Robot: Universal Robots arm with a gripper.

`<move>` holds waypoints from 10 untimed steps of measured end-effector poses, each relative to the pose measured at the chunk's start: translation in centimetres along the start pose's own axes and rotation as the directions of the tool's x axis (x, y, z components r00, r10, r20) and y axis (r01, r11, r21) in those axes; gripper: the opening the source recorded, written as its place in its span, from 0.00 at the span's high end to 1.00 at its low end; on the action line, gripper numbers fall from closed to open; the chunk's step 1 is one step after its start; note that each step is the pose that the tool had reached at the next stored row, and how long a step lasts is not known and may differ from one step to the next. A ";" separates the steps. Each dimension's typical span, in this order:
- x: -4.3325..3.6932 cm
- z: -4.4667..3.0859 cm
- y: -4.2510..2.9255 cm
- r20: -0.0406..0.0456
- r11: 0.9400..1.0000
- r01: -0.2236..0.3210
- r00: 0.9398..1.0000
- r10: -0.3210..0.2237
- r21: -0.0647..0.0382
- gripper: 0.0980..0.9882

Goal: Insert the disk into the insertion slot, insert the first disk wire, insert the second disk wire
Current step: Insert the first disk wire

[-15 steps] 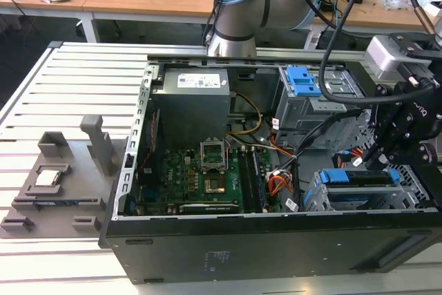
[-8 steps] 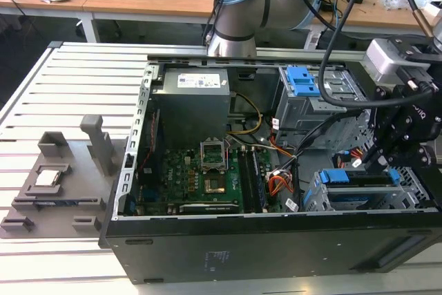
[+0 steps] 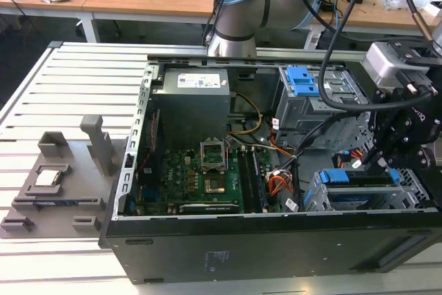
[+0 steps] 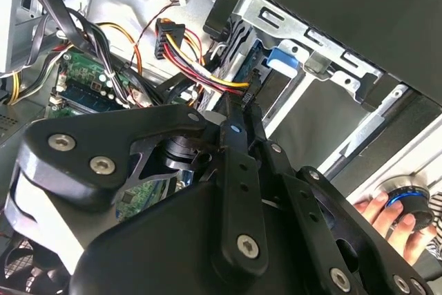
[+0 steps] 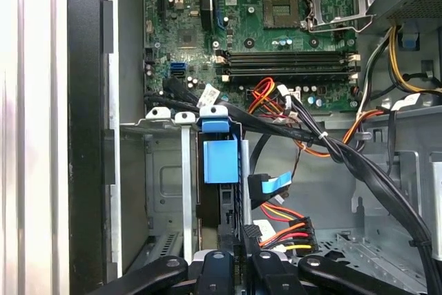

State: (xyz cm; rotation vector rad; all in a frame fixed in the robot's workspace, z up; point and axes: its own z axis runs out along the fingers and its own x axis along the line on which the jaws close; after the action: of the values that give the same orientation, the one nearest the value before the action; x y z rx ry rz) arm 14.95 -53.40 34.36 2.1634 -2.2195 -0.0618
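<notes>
Tool (image 4: 243, 105) grips disk wire (image 4: 207, 68) at crowded insertion slot (image 3: 318, 198) edge.

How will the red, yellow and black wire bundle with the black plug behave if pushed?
Probably floppy: the red, yellow and black wire bundle curves loosely in the first wrist view. Its black plug looks rigid, so likely the steadier part to handle. Pushed, the thin separate strands would probably bend aside.

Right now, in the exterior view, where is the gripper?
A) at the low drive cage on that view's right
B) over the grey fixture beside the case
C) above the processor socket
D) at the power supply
A: the gripper, shut on the disk wire, hangs just over the insertion slot.
</notes>
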 end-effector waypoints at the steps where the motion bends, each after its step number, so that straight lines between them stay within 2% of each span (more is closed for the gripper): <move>1: 0.00 0.03 -0.01 0.000 1.000 0.000 1.000 0.000 0.000 0.92; 10: 0.00 0.44 -0.07 0.000 1.000 0.000 1.000 0.000 0.000 0.92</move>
State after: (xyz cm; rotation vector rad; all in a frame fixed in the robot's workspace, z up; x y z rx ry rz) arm 15.00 -53.40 33.91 2.1633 -2.2195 -0.0616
